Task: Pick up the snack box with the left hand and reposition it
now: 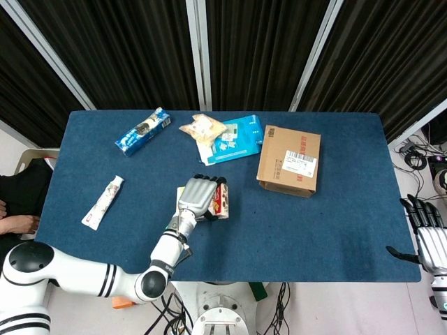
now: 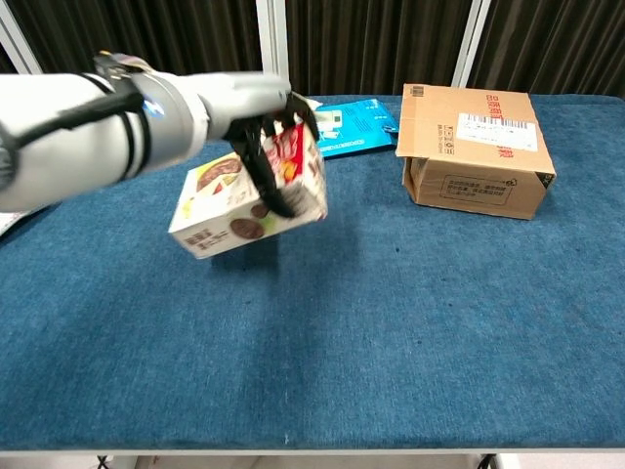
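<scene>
Step in hand: carry phase. The white printed cardboard snack box (image 2: 249,200) is clear of the cloth, tilted, held in the air over the near-middle of the table. Next move, as judged: bring it over a bare patch of cloth, level it, lower it, then loosen the fingers; the tilt calls for correction before release or the box may tip.

Blue cloth-covered table (image 1: 335,216): bears everything below.

Brown corrugated cardboard carton (image 1: 289,160) with white shipping label: right of the held box, apart from it; nearest obstacle to a rightward placement.

Left hand (image 2: 271,156), grey with dark fingers: wrapped over the box top and side, gripping it.

Right hand (image 1: 427,241): off the table's right edge, fingers apart, holding nothing.

Light-blue flat packet (image 1: 232,139): far side, a tan crumpled snack bag (image 1: 202,128) on its left corner.

Blue-and-white long carton (image 1: 143,130): far left.

White slim tube-like packet (image 1: 103,202): left edge.
</scene>
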Robot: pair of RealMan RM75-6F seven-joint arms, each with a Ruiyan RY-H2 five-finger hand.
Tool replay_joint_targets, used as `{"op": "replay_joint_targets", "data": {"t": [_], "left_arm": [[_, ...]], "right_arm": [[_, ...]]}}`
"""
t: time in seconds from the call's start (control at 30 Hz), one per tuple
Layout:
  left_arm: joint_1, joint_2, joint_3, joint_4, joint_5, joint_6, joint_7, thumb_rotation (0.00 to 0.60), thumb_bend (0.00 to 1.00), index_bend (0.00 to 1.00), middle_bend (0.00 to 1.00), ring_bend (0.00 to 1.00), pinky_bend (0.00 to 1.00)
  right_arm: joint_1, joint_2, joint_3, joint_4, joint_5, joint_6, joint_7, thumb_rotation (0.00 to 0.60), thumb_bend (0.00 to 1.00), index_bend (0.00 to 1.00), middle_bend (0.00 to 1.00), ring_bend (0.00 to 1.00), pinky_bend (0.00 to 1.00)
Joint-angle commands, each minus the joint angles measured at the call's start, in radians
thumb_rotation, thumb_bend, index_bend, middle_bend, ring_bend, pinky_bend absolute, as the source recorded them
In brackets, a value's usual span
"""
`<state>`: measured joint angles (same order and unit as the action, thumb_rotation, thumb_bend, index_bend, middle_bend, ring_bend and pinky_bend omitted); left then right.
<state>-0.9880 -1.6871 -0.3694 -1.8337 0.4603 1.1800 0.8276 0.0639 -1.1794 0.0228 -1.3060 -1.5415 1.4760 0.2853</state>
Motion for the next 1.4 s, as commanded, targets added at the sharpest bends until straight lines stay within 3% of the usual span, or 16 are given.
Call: {"op": "replay_joint_targets", "data": {"t": [0.03, 0.17, 0.33, 0.47, 0.7, 0.87, 1.0, 1.2, 1.4], "left_arm": [[0.177, 0.059, -0.019, 0.065, 0.323, -0.202, -0.481, 0.600, 0.09, 0.32, 0.35, 0.26, 0.20], [0.266, 0.013, -0.011, 0.192, 0.539, -0.248, -0.848, 0.600, 0.08, 0.32, 0.35, 0.25, 0.19], [0.318, -0.078, 0.024, 0.374, 0.753, -0.209, -1.219, 0.600, 0.07, 0.32, 0.34, 0.23, 0.17], [0.321, -0.139, 0.049, 0.502, 0.842, -0.166, -1.372, 0.600, 0.07, 0.32, 0.34, 0.23, 0.17], [0.309, -0.243, 0.085, 0.700, 0.914, -0.098, -1.461, 0.600, 0.05, 0.32, 0.34, 0.22, 0.16], [0.298, -0.268, 0.106, 0.782, 0.949, -0.076, -1.486, 0.600, 0.04, 0.32, 0.34, 0.22, 0.15], [0.289, -0.262, 0.125, 0.807, 0.972, -0.074, -1.495, 0.600, 0.03, 0.31, 0.32, 0.20, 0.12], [0.284, -0.221, 0.149, 0.788, 0.991, -0.085, -1.494, 0.600, 0.02, 0.13, 0.15, 0.07, 0.06], [0.286, -0.191, 0.159, 0.761, 0.992, -0.086, -1.483, 0.600, 0.02, 0.04, 0.11, 0.04, 0.04]], "right_arm": [[0.000, 0.002, 0.002, -0.003, 0.003, -0.001, -0.002, 0.600, 0.10, 0.00, 0.00, 0.00, 0.00], [0.001, 0.009, 0.005, -0.015, 0.005, -0.001, -0.012, 0.600, 0.10, 0.00, 0.00, 0.00, 0.00], [0.001, 0.018, 0.007, -0.038, 0.008, -0.002, -0.033, 0.600, 0.10, 0.00, 0.00, 0.00, 0.00], [0.000, 0.023, 0.008, -0.054, 0.011, -0.003, -0.047, 0.600, 0.10, 0.00, 0.00, 0.00, 0.00], [-0.007, 0.034, 0.010, -0.081, 0.021, -0.001, -0.072, 0.600, 0.10, 0.00, 0.00, 0.00, 0.00], [-0.012, 0.038, 0.011, -0.097, 0.025, 0.003, -0.087, 0.600, 0.10, 0.00, 0.00, 0.00, 0.00], [-0.013, 0.038, 0.011, -0.104, 0.025, 0.004, -0.093, 0.600, 0.10, 0.00, 0.00, 0.00, 0.00], [-0.014, 0.038, 0.011, -0.108, 0.021, 0.007, -0.094, 0.600, 0.10, 0.00, 0.00, 0.00, 0.00], [-0.016, 0.038, 0.011, -0.108, 0.018, 0.010, -0.089, 0.600, 0.10, 0.00, 0.00, 0.00, 0.00]]}}
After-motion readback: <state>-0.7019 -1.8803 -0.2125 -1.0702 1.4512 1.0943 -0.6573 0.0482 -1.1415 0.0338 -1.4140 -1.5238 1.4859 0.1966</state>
